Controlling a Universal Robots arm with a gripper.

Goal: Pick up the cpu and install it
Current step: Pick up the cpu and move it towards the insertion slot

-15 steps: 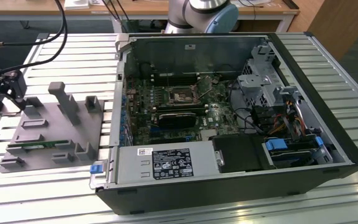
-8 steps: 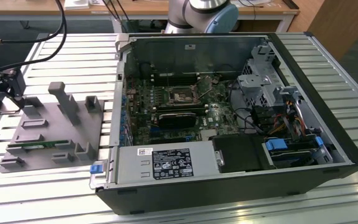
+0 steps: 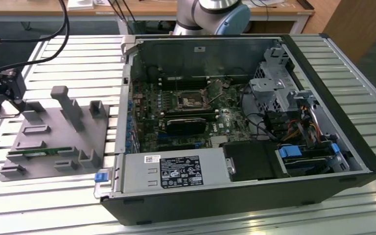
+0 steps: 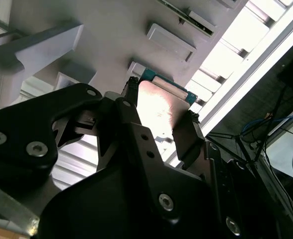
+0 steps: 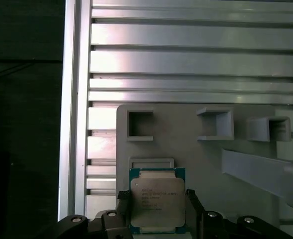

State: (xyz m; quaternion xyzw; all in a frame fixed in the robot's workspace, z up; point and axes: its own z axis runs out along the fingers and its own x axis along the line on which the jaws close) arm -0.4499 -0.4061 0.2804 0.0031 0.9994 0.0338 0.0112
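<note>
Gripper (image 4: 161, 103) is clamped on the cpu (image 5: 155, 198), fingers on two opposite edges, chip flat between them over the grey holder tray (image 5: 186, 154); the motherboard socket (image 3: 191, 102) lies well apart, toward the exterior view's right

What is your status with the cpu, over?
Hand shut on cpu, at grey tray. Computer case stands apart. Nothing seen in the way.
</note>
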